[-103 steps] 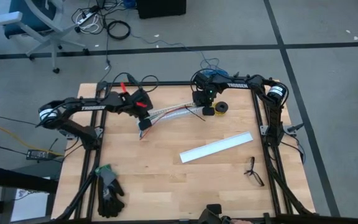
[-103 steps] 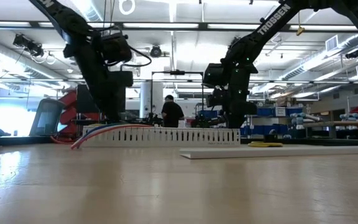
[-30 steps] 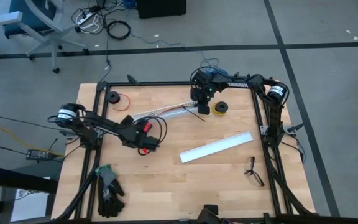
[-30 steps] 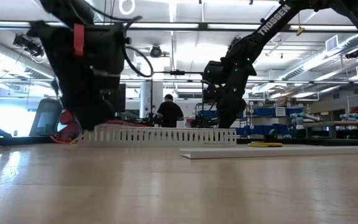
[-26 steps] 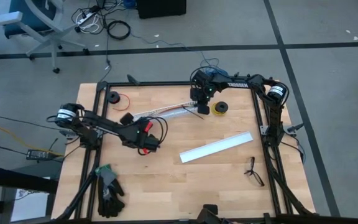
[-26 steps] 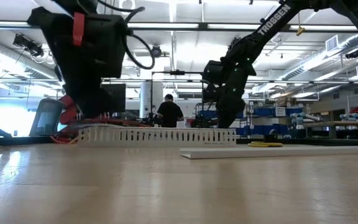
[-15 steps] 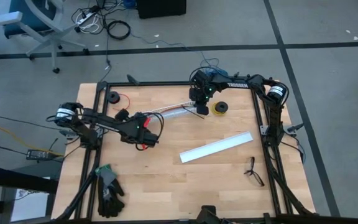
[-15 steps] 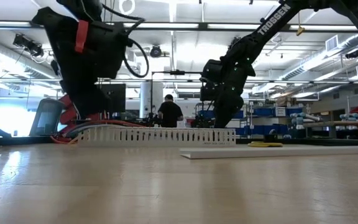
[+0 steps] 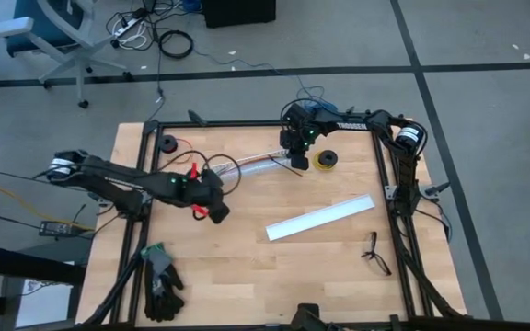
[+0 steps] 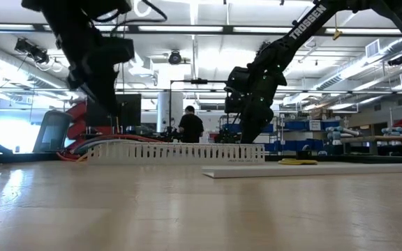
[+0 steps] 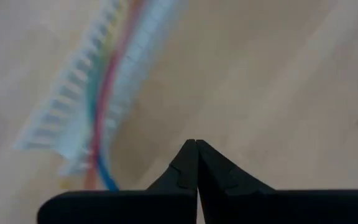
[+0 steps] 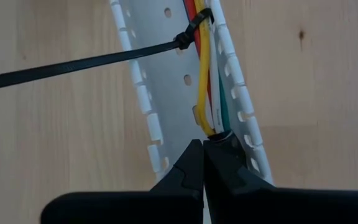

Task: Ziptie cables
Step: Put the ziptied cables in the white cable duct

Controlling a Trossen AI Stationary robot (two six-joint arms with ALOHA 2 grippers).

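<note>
The cables [image 12: 202, 74], yellow, red and green wires, lie in a white slotted channel [image 9: 247, 165] at the table's far middle. The black ziptie [image 12: 92, 62] is looped around them, and its long tail sticks out sideways over the wood. My right gripper [image 12: 202, 142] is shut, with no cables in it, at the channel's right end [image 9: 293, 158]. My left gripper [image 11: 196, 143] is shut with nothing in it. It hangs above the table, nearer than the channel's left end [image 9: 214, 211]. My right gripper has its two closed fingertips at the cables, a short way along from the ziptie's loop [image 12: 201, 22]. The fingers slant down from above. The cables lie in the channel, which rests on the table.
A yellow wire spool [image 9: 324, 161] sits right of my right gripper. A flat white strip [image 9: 320, 218] lies slanted at the middle right, a small black forked object [image 9: 374, 253] near the right front. Black gloves [image 9: 161, 280] lie at the front left, a black spool [image 9: 168, 143] at the far left.
My left gripper has risen from a little above the table near the channel's left end and tipped toward level, staying shut with nothing in it. The channel lies nearly where it did, but the cables' left ends have moved.
</note>
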